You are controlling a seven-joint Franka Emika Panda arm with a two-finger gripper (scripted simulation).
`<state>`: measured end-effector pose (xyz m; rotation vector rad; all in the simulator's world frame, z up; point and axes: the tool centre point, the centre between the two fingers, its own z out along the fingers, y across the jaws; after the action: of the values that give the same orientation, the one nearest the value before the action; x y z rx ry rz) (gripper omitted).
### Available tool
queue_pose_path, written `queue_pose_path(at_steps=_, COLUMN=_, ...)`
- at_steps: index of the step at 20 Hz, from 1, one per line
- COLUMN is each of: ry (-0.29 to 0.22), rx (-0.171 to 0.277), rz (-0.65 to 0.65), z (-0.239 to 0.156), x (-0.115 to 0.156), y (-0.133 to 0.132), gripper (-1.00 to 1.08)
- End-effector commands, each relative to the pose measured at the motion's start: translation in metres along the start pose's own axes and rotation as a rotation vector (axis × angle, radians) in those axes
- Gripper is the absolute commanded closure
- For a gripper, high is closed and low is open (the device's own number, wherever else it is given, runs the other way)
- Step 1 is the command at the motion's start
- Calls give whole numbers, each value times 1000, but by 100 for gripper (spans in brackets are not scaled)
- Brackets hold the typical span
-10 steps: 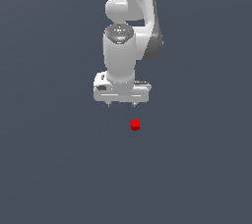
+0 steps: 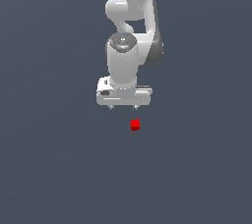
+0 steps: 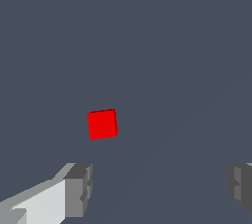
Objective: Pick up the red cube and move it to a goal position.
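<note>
Your white robot gripper (image 2: pixel 123 106) has its fingers (image 3: pixel 78 188) spread wide, holding nothing. The small bright red cube (image 2: pixel 135 125) sits on the grey floor, just beside it. You must grab, lift, carry.

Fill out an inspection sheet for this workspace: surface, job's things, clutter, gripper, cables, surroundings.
Surface: plain dark grey floor, no marks seen.
Job's things: red cube rests on the floor, apart from the arm; no goal marker seen.
Clutter: nothing seen.
Gripper: white gripper hangs near the cube, offset toward the exterior view's left; jaws spread wide, holding nothing. In the wrist view the cube sits ahead of the jaws, not between them.
Cables: nothing seen.
Surroundings: white arm only; same grey all around.
</note>
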<state>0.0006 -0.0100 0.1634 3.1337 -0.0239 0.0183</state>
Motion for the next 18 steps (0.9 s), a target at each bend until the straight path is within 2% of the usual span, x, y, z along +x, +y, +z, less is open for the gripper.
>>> queue_pose_path(at_steps=1, ry=-2, rx=1, rz=-12, z=15, x=0, y=-6, gripper=-92)
queue_pose_path(at_steps=11, ry=-8, rx=7, rz=-84, z=100, x=3, y=-40, gripper=-92)
queue_pose_path(at_steps=18, ry=-11, rx=9, rz=-114, z=135, x=4, y=-54, gripper=-92)
